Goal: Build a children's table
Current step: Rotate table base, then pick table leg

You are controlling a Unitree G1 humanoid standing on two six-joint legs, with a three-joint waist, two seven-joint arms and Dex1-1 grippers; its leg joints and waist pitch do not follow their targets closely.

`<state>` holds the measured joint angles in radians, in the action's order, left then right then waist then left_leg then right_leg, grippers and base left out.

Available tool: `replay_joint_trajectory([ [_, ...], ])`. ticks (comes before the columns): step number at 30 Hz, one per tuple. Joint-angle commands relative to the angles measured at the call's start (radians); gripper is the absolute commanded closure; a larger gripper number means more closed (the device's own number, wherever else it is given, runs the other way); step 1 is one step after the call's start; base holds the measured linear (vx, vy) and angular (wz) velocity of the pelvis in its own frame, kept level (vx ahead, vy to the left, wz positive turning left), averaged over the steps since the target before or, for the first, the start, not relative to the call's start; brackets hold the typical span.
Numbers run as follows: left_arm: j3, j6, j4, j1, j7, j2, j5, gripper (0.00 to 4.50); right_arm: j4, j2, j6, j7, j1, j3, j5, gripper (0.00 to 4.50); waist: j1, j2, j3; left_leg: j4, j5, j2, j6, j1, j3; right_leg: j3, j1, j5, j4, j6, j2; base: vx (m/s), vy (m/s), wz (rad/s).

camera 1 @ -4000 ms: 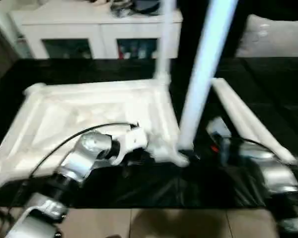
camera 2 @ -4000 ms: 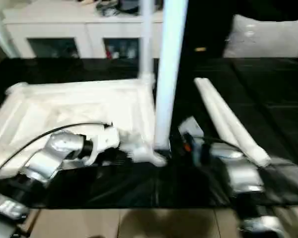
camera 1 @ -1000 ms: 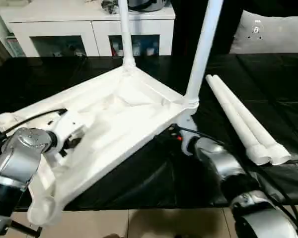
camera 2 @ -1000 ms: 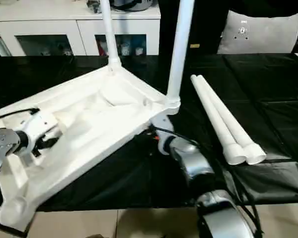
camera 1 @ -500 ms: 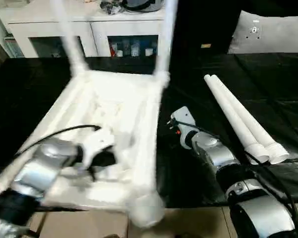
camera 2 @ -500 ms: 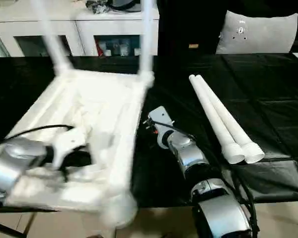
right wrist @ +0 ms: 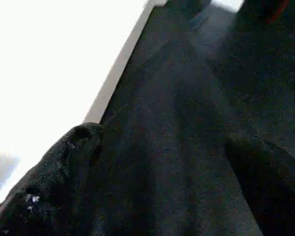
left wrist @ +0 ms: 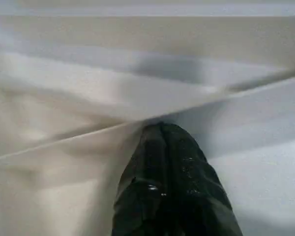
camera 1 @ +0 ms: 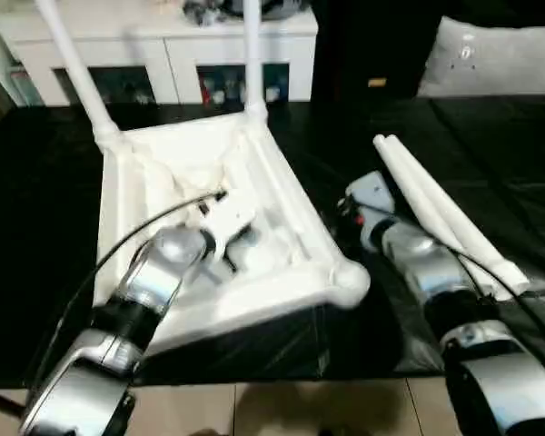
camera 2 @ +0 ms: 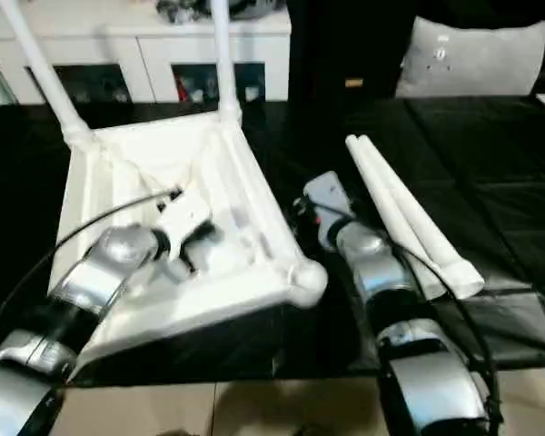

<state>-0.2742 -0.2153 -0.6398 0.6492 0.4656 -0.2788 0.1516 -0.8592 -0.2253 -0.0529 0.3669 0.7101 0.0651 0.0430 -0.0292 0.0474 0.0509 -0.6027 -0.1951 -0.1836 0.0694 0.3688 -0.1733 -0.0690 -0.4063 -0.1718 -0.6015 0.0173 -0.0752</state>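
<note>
Left eye view: the children's table [camera 1: 163, 182] is being shown upside down on the black surface [camera 1: 490, 154].
The left gripper [left wrist: 162, 147] is being pressed, clenched, against its ribbed underside; the right gripper [right wrist: 162, 162] is being held wide apart beside it, empty; two loose legs [camera 1: 436, 213] are being left alongside.

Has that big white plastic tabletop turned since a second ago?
Yes. The white plastic tabletop has swung round on the black surface: its two standing legs, which were nearest the loose white legs, now sit farther left, toward the white cabinet.
</note>
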Motion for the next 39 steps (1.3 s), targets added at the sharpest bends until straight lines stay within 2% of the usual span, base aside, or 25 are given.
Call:
replay_joint_trajectory([
  [1, 0.041, 0.036, -0.054, 0.021, -0.083, 0.003, 0.014, 4.45, 0.054, -0.018, -0.011, -0.024, -0.005, -0.021, -0.006, 0.0, -0.005, -0.011, -0.077, 0.057, -0.102, -0.027, -0.096, 0.001, 0.008, 0.039, 0.066, -0.119, 0.06, 0.237, -0.058, 0.0, 0.0, 0.0],
  [3, 0.05, 0.078, -0.086, 0.026, -0.118, 0.008, 0.018, 4.45, 0.12, -0.041, -0.038, -0.043, -0.037, -0.033, -0.004, 0.0, -0.007, -0.01, -0.078, 0.057, -0.093, -0.028, -0.105, 0.0, 0.008, 0.039, 0.065, -0.107, 0.059, 0.241, -0.057, 0.0, 0.0, 0.0],
  [4, 0.05, 0.097, -0.087, 0.021, -0.112, 0.006, 0.017, 4.45, 0.152, -0.051, -0.052, -0.054, -0.052, -0.04, -0.002, 0.0, -0.008, -0.013, -0.077, 0.057, -0.093, -0.028, -0.108, -0.002, 0.008, 0.039, 0.064, -0.103, 0.06, 0.238, -0.055, 0.0, 0.0, 0.0],
  [7, 0.047, 0.153, -0.063, -0.004, -0.064, -0.002, 0.002, 4.45, 0.22, -0.066, -0.107, -0.072, -0.086, -0.061, -0.004, 0.0, -0.009, -0.012, -0.078, 0.058, -0.102, -0.028, -0.109, -0.002, 0.007, 0.039, 0.064, -0.108, 0.061, 0.237, -0.057, 0.0, 0.0, 0.0],
  [9, 0.044, 0.19, 0.014, -0.048, 0.022, -0.012, -0.036, 4.45, 0.278, -0.082, -0.173, -0.086, -0.113, -0.075, 0.001, 0.0, -0.01, -0.011, -0.075, 0.061, -0.12, -0.031, -0.101, -0.001, 0.009, 0.039, 0.065, -0.144, 0.064, 0.235, -0.061, 0.0, 0.0, 0.0],
  [10, 0.04, 0.2, 0.055, -0.071, 0.055, -0.02, -0.052, 4.45, 0.309, -0.09, -0.229, -0.091, -0.124, -0.084, -0.001, 0.0, -0.009, -0.007, -0.074, 0.062, -0.128, -0.033, -0.096, -0.002, 0.009, 0.04, 0.062, -0.151, 0.065, 0.236, -0.06, 0.0, 0.0, 0.0],
  [13, 0.047, 0.159, 0.166, -0.119, 0.155, -0.032, -0.125, 4.45, 0.374, -0.111, -0.318, -0.064, -0.144, -0.097, -0.023, 0.0, -0.009, -0.008, -0.072, 0.064, -0.15, -0.035, -0.081, -0.004, 0.008, 0.041, 0.06, -0.17, 0.064, 0.239, -0.06, 0.0, 0.0, 0.0],
  [15, 0.037, 0.134, 0.243, -0.15, 0.212, -0.05, -0.16, 4.28, 0.423, -0.124, -0.387, -0.064, -0.158, -0.108, -0.033, 0.0, -0.008, -0.007, -0.069, 0.067, -0.161, -0.036, -0.073, -0.005, 0.008, 0.042, 0.06, -0.193, 0.066, 0.231, -0.06, 0.0, 0.0, 0.0],
  [16, 0.028, 0.112, 0.291, -0.166, 0.246, -0.063, -0.18, 4.08, 0.443, -0.133, -0.429, -0.069, -0.16, -0.113, -0.033, 0.0, -0.007, -0.006, -0.067, 0.068, -0.166, -0.037, -0.069, -0.006, 0.007, 0.042, 0.056, -0.208, 0.068, 0.225, -0.058, 0.0, 0.0, 0.0],
  [17, 0.017, 0.095, 0.334, -0.179, 0.28, -0.074, -0.198, 4.08, 0.457, -0.141, -0.461, -0.069, -0.161, -0.115, -0.032, 0.0, -0.008, -0.005, -0.069, 0.068, -0.164, -0.037, -0.063, -0.008, 0.009, 0.042, 0.059, -0.204, 0.066, 0.225, -0.059, 0.0, 0.0, 0.0],
  [18, 0.008, 0.079, 0.372, -0.188, 0.311, -0.083, -0.213, 4.06, 0.469, -0.148, -0.485, -0.062, -0.161, -0.118, -0.035, 0.0, -0.007, -0.008, -0.068, 0.069, -0.16, -0.038, -0.06, -0.007, 0.009, 0.043, 0.059, -0.205, 0.064, 0.226, -0.059, 0.0, 0.0, 0.0],
  [19, 0.003, 0.064, 0.397, -0.193, 0.33, -0.088, -0.223, 3.99, 0.477, -0.152, -0.501, -0.055, -0.16, -0.12, -0.039, 0.0, -0.006, -0.007, -0.066, 0.069, -0.169, -0.036, -0.056, -0.007, 0.006, 0.044, 0.055, -0.22, 0.068, 0.221, -0.057, 0.0, 0.0, 0.0],
  [21, 0.001, 0.051, 0.422, -0.198, 0.347, -0.092, -0.229, 3.73, 0.494, -0.155, -0.526, -0.05, -0.162, -0.12, -0.043, 0.0, -0.005, -0.007, -0.065, 0.069, -0.178, -0.035, -0.049, -0.007, 0.006, 0.044, 0.056, -0.238, 0.07, 0.214, -0.058, 0.0, 0.0, 0.0],
  [22, -0.014, 0.014, 0.481, -0.205, 0.385, -0.104, -0.239, 3.64, 0.512, -0.169, -0.597, -0.039, -0.153, -0.109, -0.034, 0.0, -0.005, -0.016, -0.066, 0.069, -0.171, -0.034, -0.048, -0.006, 0.006, 0.045, 0.058, -0.242, 0.068, 0.208, -0.058, 0.0, 0.0, 0.0],
  [23, -0.018, 0.003, 0.499, -0.208, 0.395, -0.107, -0.241, 3.6, 0.518, -0.173, -0.626, -0.037, -0.15, -0.105, -0.031, 0.0, -0.007, -0.013, -0.066, 0.069, -0.148, -0.035, -0.051, -0.006, 0.007, 0.046, 0.057, -0.225, 0.066, 0.209, -0.058, 0.0, 0.0, 0.0],
  [26, -0.031, -0.047, 0.552, -0.218, 0.426, -0.123, -0.253, 3.28, 0.504, -0.209, -0.767, -0.029, -0.117, -0.041, 0.027, 0.0, -0.005, -0.013, -0.065, 0.067, -0.131, -0.032, -0.048, -0.005, 0.005, 0.045, 0.057, -0.207, 0.064, 0.216, -0.054, 0.0, 0.0, 0.0],
  [29, -0.035, -0.073, 0.58, -0.226, 0.433, -0.132, -0.264, 3.15, 0.503, -0.219, -0.81, -0.031, -0.109, -0.034, 0.023, 0.0, -0.004, -0.016, -0.065, 0.066, -0.132, -0.032, -0.042, -0.006, 0.005, 0.046, 0.059, -0.218, 0.065, 0.212, -0.056, 0.0, 0.0, 0.0],
  [30, -0.034, -0.087, 0.594, -0.231, 0.436, -0.134, -0.266, 2.9, 0.513, -0.22, -0.824, -0.041, -0.11, -0.047, 0.014, 0.0, -0.004, -0.016, -0.066, 0.065, -0.135, -0.031, -0.04, -0.006, 0.004, 0.047, 0.058, -0.223, 0.065, 0.209, -0.056, 0.0, 0.0, 0.0],
  [31, -0.033, -0.099, 0.605, -0.234, 0.438, -0.135, -0.267, 2.9, 0.525, -0.222, -0.847, -0.048, -0.111, -0.059, 0.01, 0.0, -0.003, -0.018, -0.065, 0.065, -0.135, -0.032, -0.04, -0.006, 0.004, 0.047, 0.058, -0.228, 0.067, 0.205, -0.055, 0.0, 0.0, 0.0],
  [35, -0.033, -0.113, 0.617, -0.237, 0.44, -0.137, -0.268, 2.61, 0.549, -0.23, -0.89, -0.049, -0.113, -0.07, 0.003, 0.0, -0.006, -0.015, -0.066, 0.065, -0.127, -0.032, -0.037, -0.007, 0.004, 0.046, 0.057, -0.221, 0.066, 0.2, -0.053, 0.0, 0.0, 0.0],
  [37, -0.035, -0.132, 0.631, -0.238, 0.443, -0.138, -0.267, 2.42, 0.575, -0.241, -0.94, -0.04, -0.114, -0.081, -0.005, 0.0, -0.006, -0.016, -0.066, 0.065, -0.122, -0.031, -0.036, -0.008, 0.005, 0.047, 0.058, -0.213, 0.064, 0.199, -0.054, 0.0, 0.0, 0.0],
  [38, -0.035, -0.14, 0.637, -0.239, 0.444, -0.14, -0.268, 2.31, 0.582, -0.243, -0.96, -0.034, -0.114, -0.084, -0.008, 0.0, -0.007, -0.009, -0.066, 0.065, -0.124, -0.032, -0.034, -0.009, 0.006, 0.047, 0.058, -0.212, 0.064, 0.2, -0.054, 0.0, 0.0, 0.0],
  [39, -0.036, -0.147, 0.642, -0.24, 0.445, -0.141, -0.27, 2.23, 0.584, -0.242, -0.975, -0.029, -0.114, -0.089, -0.013, 0.0, -0.006, -0.013, -0.067, 0.064, -0.12, -0.031, -0.035, -0.007, 0.005, 0.047, 0.059, -0.202, 0.064, 0.202, -0.053, 0.0, 0.0, 0.0],
])
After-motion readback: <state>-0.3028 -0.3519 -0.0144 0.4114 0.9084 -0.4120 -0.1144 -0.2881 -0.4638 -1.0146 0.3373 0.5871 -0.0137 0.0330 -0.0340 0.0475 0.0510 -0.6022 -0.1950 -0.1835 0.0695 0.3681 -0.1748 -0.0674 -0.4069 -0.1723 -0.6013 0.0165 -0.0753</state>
